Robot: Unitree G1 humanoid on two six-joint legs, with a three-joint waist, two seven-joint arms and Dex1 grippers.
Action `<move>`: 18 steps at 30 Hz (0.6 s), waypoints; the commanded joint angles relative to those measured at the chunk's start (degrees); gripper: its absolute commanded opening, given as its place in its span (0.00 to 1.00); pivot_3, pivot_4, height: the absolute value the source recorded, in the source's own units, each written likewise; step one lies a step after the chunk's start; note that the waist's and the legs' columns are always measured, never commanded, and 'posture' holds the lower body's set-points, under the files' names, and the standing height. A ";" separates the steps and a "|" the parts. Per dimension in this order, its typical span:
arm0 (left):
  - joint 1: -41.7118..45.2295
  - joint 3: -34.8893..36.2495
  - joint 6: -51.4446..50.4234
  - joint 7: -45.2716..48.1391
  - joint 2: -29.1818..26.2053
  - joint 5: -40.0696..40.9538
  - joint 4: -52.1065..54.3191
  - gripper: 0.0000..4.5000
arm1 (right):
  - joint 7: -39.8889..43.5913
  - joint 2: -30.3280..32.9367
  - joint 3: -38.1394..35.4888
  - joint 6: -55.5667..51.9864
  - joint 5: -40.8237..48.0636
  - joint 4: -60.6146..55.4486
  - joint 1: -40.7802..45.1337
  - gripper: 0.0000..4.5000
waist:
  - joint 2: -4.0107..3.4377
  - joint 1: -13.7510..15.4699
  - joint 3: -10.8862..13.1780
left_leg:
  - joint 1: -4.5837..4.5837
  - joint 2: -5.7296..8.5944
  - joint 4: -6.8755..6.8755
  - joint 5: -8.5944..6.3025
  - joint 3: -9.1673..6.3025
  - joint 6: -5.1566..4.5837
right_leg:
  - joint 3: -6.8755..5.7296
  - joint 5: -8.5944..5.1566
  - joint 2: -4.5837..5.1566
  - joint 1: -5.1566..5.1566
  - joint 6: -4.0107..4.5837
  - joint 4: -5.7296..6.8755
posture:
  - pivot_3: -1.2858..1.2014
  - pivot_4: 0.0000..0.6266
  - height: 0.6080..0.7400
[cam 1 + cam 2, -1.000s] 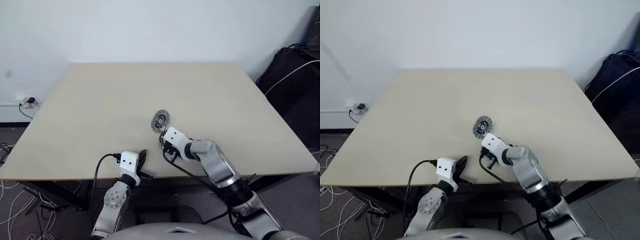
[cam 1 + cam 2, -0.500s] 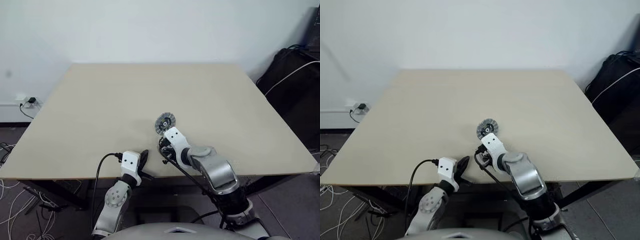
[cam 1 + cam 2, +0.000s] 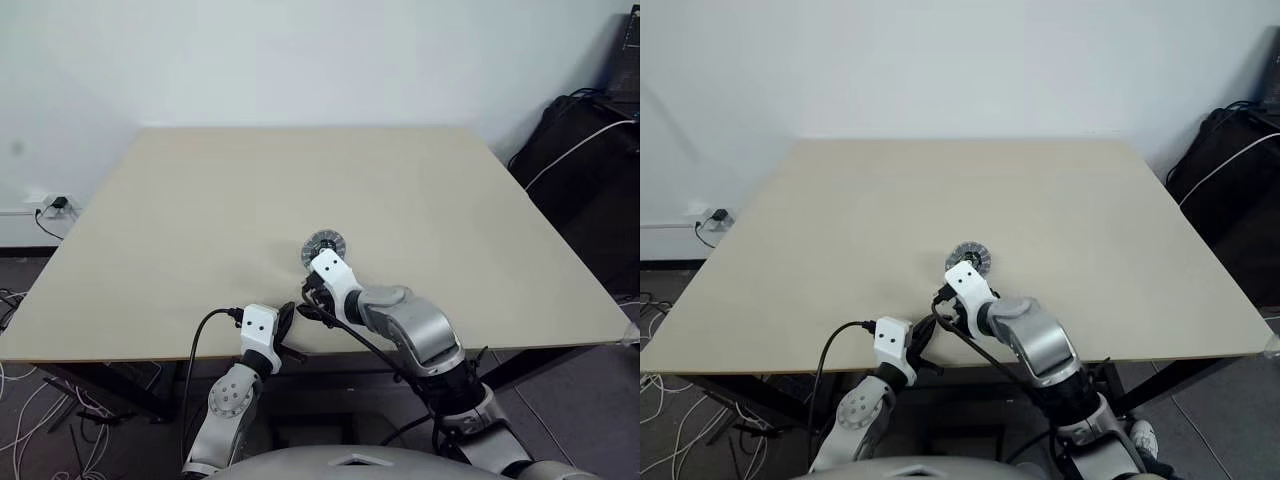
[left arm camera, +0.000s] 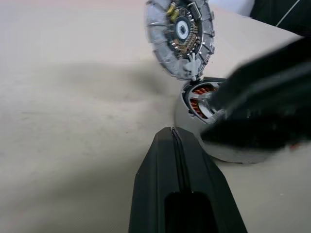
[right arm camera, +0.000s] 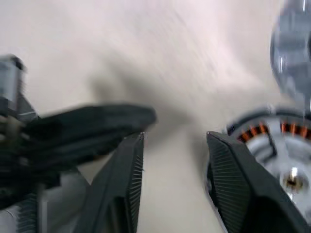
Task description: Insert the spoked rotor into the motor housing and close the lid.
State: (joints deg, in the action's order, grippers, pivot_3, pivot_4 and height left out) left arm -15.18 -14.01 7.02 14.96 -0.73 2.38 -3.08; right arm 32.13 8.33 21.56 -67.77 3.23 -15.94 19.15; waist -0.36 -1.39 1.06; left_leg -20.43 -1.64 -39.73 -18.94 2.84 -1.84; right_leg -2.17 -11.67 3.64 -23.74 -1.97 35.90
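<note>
**Q:** Beige counter (image 3: 200,200), white wall behind. Where is the rotor (image 5: 262,131)?
**A:** Seated in the housing (image 4: 218,153), just beside the right hand (image 5: 175,138), whose fingers stand apart on nothing.
**Q:** And the lid (image 4: 180,36)?
**A:** Just beyond that hand, tilted on edge and apparently leaning at the housing's far rim. The left hand (image 4: 172,131), closed and empty, sits back by the counter's near edge, so the right is likely better placed. Bare counter lies all round.

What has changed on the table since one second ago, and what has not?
The right gripper swung left toward the left gripper, and its fingers now stand apart, empty. The lid and the spoked rotor in the motor housing shifted a little and turned; the left gripper kept shut.
</note>
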 commanded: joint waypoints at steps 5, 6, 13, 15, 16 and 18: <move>1.45 -0.11 0.67 0.38 0.13 0.13 0.12 0.00 | 10.40 17.71 10.76 21.48 -3.41 -7.34 5.56 0.45 | 0.01 0.05 0.00 | -0.01 0.04 -0.02 -0.02 0.00 -0.04 | -0.01 -0.03 0.04 0.00 -0.04 -0.05 | 0.52 0.00 1.00; 1.57 -0.14 0.68 0.43 0.16 0.14 0.01 0.00 | 11.69 20.54 12.41 25.14 -4.99 -6.78 6.33 0.45 | 0.02 0.04 0.00 | -0.01 0.04 -0.02 -0.02 -0.01 -0.03 | -0.01 -0.06 0.04 0.01 -0.08 -0.05 | 0.52 0.00 1.00; 2.17 -0.13 1.03 0.49 0.46 0.37 -0.97 0.00 | 23.09 32.85 21.06 43.87 -14.83 -0.45 11.26 0.45 | 0.04 0.08 0.01 | 0.03 0.03 -0.04 -0.01 0.01 -0.03 | -0.02 -0.13 0.02 0.05 -0.19 -0.03 | 0.52 0.00 1.00; 2.24 -0.08 1.11 0.43 0.56 0.42 -1.12 0.00 | 25.02 33.32 21.56 46.38 -16.17 1.15 11.93 0.45 | 0.05 0.12 0.01 | 0.04 0.02 -0.09 -0.01 0.00 -0.03 | -0.02 -0.13 0.02 0.08 -0.18 -0.04 | 0.52 0.00 1.00; 2.20 -0.05 1.19 0.38 0.61 0.45 -1.15 0.00 | 25.96 33.31 21.89 47.76 -17.13 2.18 12.44 0.45 | 0.05 0.15 0.01 | 0.04 0.02 -0.09 -0.01 0.01 -0.03 | -0.01 -0.11 0.02 0.08 -0.17 -0.03 | 0.52 0.00 1.00; 2.09 0.00 1.33 0.28 0.72 0.47 -1.17 0.00 | 27.60 33.07 22.42 50.21 -18.94 4.26 13.33 0.45 | 0.05 0.23 0.01 | 0.04 0.01 -0.10 -0.01 0.00 -0.03 | -0.01 -0.11 0.02 0.08 -0.17 -0.02 | 0.52 0.00 1.00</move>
State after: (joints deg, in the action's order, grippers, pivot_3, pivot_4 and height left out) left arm -13.78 -14.00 7.01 15.08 -0.43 2.45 -4.51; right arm 58.36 41.32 44.40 -20.15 -13.99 -12.31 30.82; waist -0.31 -1.17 1.06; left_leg -20.37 -1.63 -39.83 -18.95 2.84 -1.87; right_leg -2.19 -11.78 3.66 -23.65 -2.13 35.88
